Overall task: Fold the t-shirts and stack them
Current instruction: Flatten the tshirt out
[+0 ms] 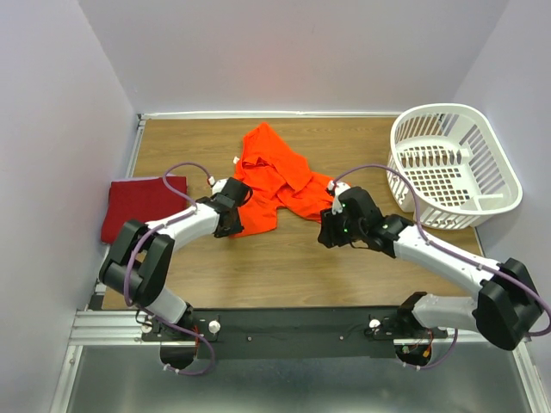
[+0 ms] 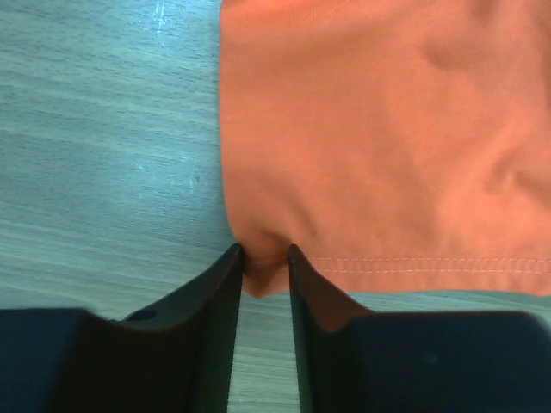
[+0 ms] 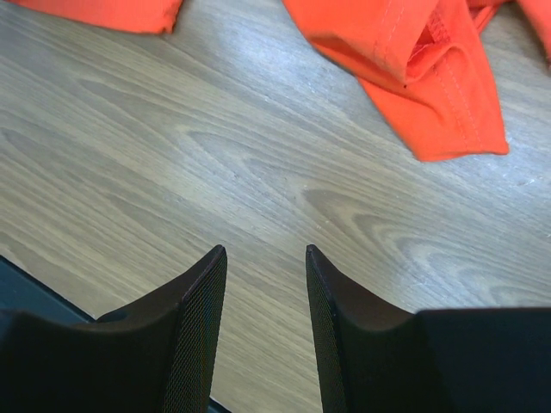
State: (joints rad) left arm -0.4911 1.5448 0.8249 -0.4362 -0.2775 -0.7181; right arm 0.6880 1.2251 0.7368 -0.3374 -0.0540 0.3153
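The bright orange-red t-shirt lies crumpled in the middle of the table. My left gripper is at its near left corner. In the left wrist view the stitched hem corner of this t-shirt is pinched between the two fingers of the left gripper. The dark crimson t-shirt lies folded at the table's left edge. My right gripper hovers just short of the orange t-shirt's near right sleeve. That right gripper stands open over bare wood, holding nothing.
A white lattice laundry basket stands at the back right corner. White walls close in the table on three sides. Bare wood shows between the two arms along the near edge.
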